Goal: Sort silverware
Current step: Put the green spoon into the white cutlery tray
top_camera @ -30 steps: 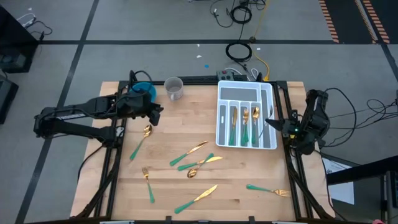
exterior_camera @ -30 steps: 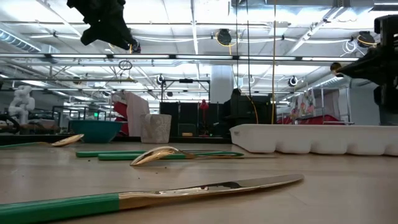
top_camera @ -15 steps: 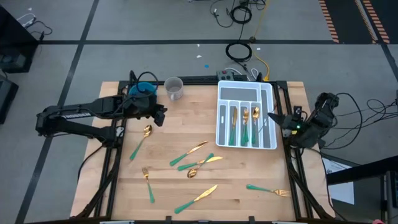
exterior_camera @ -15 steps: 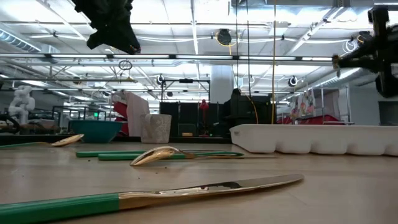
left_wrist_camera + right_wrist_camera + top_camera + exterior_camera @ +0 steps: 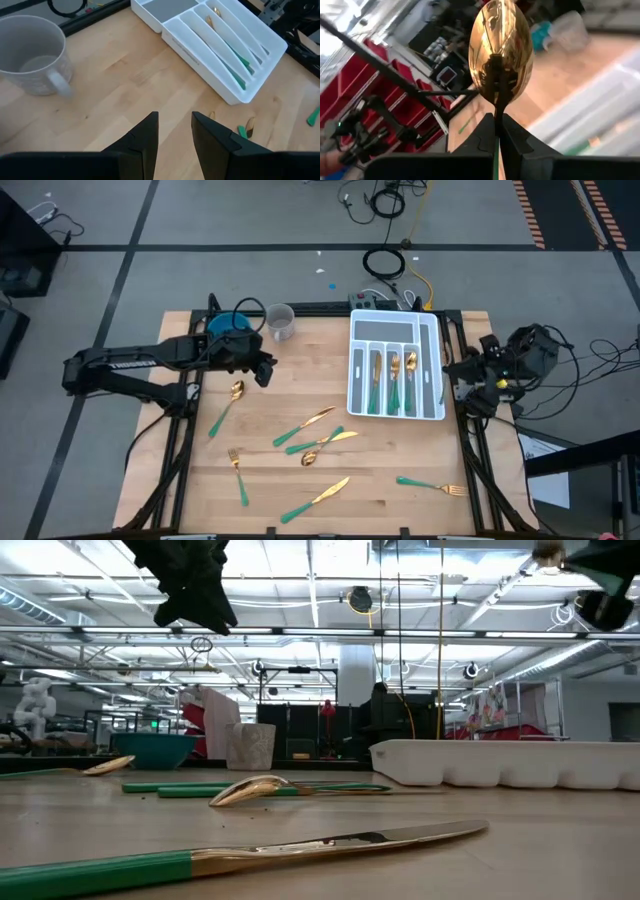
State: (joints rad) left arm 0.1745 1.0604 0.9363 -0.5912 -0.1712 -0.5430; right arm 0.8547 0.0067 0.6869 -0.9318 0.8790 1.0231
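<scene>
right claw (image 5: 496, 131) is clamped on a spoon (image 5: 501, 50), at 3 o'clock beside the tray (image 5: 396, 368). left claw (image 5: 175, 131) hangs over the counter (image 5: 300, 480), fingers a little apart.

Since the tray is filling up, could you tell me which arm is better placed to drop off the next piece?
The right: its gripper is shut on a spoon beside the white tray, while the left gripper hangs empty.
</scene>
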